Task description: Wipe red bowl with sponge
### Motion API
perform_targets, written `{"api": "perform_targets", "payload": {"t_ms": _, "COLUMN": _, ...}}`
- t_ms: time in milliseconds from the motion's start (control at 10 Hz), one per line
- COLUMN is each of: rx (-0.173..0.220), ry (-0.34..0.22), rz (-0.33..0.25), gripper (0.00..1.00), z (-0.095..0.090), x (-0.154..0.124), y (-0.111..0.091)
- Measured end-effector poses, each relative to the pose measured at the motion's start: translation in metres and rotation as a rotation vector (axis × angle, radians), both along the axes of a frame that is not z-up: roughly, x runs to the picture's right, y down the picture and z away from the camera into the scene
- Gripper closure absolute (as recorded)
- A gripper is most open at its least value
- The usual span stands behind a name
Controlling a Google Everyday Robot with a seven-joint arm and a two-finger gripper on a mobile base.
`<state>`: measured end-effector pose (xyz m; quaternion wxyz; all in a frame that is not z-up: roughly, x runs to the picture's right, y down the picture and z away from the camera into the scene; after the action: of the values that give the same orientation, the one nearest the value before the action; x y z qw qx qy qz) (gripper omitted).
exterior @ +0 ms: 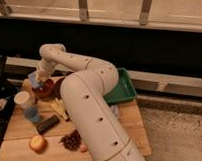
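Note:
The red bowl (45, 91) sits on the far left part of the wooden table (21, 129). My gripper (38, 81) hangs at the end of the white arm (88, 103), right over the bowl's left rim. It is shut on the light-blue sponge (34, 79), which sits just above and against the bowl's inside. The arm hides part of the table behind the bowl.
A white cup (23, 99) and a blue translucent cup (31, 114) stand left of the bowl. A dark maroon bowl (58, 87) lies to its right. A green tray (123, 87), yellow strips (59, 107), a black bar (48, 124), a round fruit (37, 143) and a dark cluster (71, 140) share the table.

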<state>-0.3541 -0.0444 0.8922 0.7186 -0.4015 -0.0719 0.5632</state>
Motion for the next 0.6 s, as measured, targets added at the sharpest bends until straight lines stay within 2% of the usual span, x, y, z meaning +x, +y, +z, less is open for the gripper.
{"api": "perform_targets", "payload": {"t_ms": 300, "rx": -0.044, "ry": 0.022, "rz": 0.013, "gripper": 1.0, "z": -0.006, "x": 0.022, "y": 0.019}}
{"api": "perform_targets", "payload": {"t_ms": 400, "rx": -0.062, "ry": 0.039, "rz": 0.034, "gripper": 1.0, "z": -0.002, "x": 0.036, "y": 0.022}}
{"api": "perform_targets", "payload": {"t_ms": 600, "rx": -0.069, "ry": 0.073, "rz": 0.063, "gripper": 1.0, "z": 0.005, "x": 0.055, "y": 0.016}}
